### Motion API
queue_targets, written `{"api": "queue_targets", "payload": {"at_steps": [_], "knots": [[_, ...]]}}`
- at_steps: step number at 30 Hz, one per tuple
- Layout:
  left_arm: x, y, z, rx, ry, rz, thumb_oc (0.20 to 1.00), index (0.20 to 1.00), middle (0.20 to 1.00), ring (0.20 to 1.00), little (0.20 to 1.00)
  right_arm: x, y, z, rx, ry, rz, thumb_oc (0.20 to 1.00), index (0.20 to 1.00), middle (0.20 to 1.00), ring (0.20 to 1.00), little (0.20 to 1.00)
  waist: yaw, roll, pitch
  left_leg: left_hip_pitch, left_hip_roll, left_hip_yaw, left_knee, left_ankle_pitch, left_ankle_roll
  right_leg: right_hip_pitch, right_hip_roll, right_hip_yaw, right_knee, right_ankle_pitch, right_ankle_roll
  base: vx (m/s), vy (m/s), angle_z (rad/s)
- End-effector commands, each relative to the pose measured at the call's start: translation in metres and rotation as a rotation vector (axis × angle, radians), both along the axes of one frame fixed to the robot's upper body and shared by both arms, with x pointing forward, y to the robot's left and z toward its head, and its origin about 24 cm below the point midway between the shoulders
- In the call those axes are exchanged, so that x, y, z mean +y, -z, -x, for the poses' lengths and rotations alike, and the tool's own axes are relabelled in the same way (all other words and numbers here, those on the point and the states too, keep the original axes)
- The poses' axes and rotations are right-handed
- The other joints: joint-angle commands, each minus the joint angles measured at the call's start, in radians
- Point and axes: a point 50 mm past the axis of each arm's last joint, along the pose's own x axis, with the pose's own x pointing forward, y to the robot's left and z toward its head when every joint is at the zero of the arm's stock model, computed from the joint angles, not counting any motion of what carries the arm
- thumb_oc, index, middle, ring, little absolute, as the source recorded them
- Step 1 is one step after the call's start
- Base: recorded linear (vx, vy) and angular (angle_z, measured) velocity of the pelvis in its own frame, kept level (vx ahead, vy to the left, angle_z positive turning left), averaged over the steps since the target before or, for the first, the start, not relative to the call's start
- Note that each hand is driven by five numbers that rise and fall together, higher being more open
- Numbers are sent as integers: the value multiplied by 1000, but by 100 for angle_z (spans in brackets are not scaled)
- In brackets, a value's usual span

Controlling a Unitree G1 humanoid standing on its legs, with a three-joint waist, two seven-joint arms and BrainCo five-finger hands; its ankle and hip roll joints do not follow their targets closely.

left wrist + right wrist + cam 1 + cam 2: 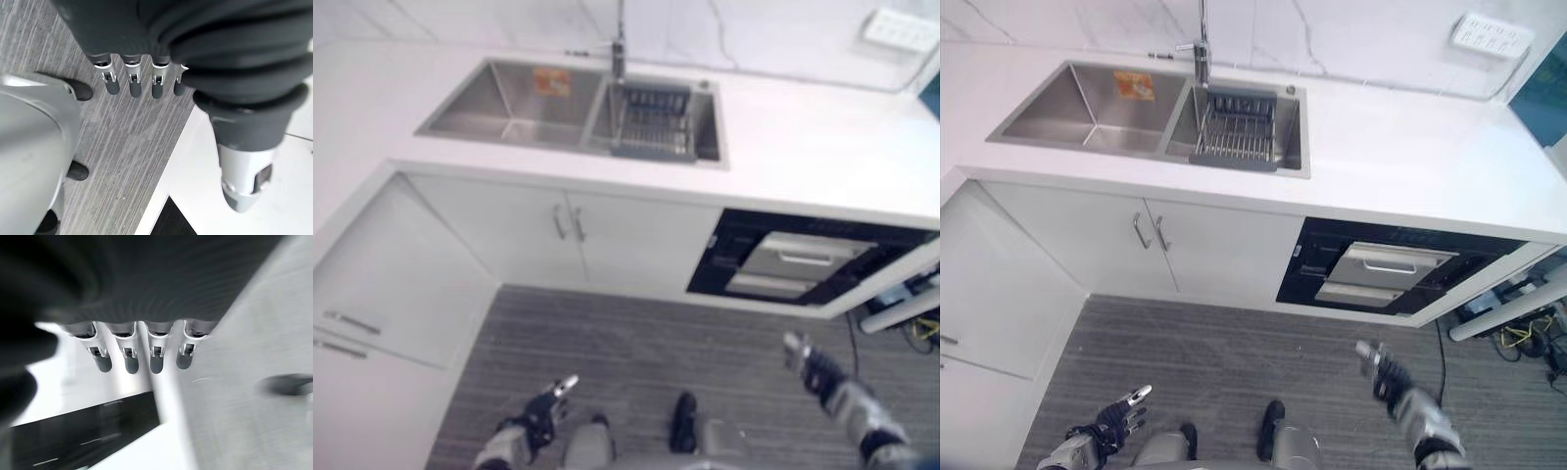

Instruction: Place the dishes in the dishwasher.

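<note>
Grey striped carpet floor (1234, 362) lies nearest, under both hands. Left robot hand (1114, 419): fingers straight and apart, holding nothing, touching nothing. Right robot hand (1383, 375): fingers likewise extended, empty, raised near the black glass-fronted dishwasher (1381, 269), whose one silver drawer panel stands slightly ajar. White smooth desk (1410, 147) carries one double-bowl stainless steel sink (1087, 108); one rectangular wire dish rack (1239, 132) sits in its right bowl. Two white cabinet doors (1156, 245) below.

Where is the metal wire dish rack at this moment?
In the right eye view, the metal wire dish rack sits in the right basin of the steel double sink, just below the tap.
</note>
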Motion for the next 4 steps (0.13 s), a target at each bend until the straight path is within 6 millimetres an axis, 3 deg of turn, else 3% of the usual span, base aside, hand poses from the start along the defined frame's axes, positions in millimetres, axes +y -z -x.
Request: {"api": "queue_targets", "payload": {"at_steps": [1, 4], "knots": [[20, -2, 19, -38, 44, -73, 1000, 1000, 1000, 1000, 1000, -13, -19, -30, -113, -98, 108, 1000, 1000, 1000, 1000, 1000, 22, 61, -1, -31, 46, 46, 27, 6, -41, 73, 25, 54, 19, -91, 21, -12, 139, -1], [15, 1, 22, -21, 44, -68, 1000, 1000, 1000, 1000, 1000, 19, 3, -11, 2, -152, 63, 1000, 1000, 1000, 1000, 1000, 25, 56, -27, -5, 32, 44, 27, -9, -32, 101, 28, 54, 19, -101, 23, 25, 111, 2]]}}
